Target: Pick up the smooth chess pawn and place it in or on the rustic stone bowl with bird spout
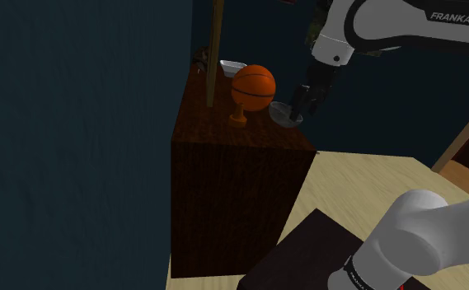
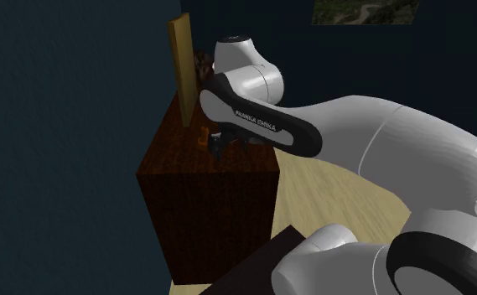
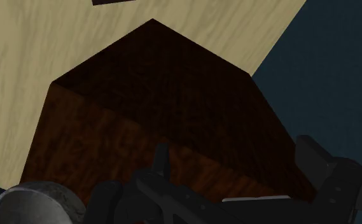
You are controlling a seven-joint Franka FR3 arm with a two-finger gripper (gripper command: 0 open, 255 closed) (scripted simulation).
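Dark wood counter [image 1: 224, 177], a block-like cabinet standing on a pale wood floor [image 1: 364, 189]. White Franka arm [image 1: 405, 25] reaches over its far side on the shoulder view's right. Upright wooden plank [image 1: 215, 49] stands at the back of the top. Orange basketball [image 1: 254, 86] sits just beside the plank.

Tool [image 3: 233, 153] hangs low over the counter top, right next to the grey stone bowl [image 1: 284, 114]. Fingers [image 3: 160, 162] are spread apart with nothing between them, so it's released and empty. The bowl sits near the counter's edge on the shoulder view's right. Can't make out a bird spout from here.

Pawn [image 1: 238, 118] is orange, upright on the counter, and just in front of the basketball in the shoulder view. Can't tell if they touch. It's near the bowl and not grasped, so the pick isn't done yet.

Risks, my read:
- The tool is at the bowl, not the pawn. Traversing low toward the pawn could clip the bowl rim and shove it off the nearby edge.
- The ball crowds the pawn. A finger coming down on that side could nudge the ball, which then rolls and topples the pawn.
- The pawn is smooth and narrow. An off-centre or high pinch could squirt it out or tilt it.
- The plank stands close behind, so wrist or forearm contact is possible on a steep approach.
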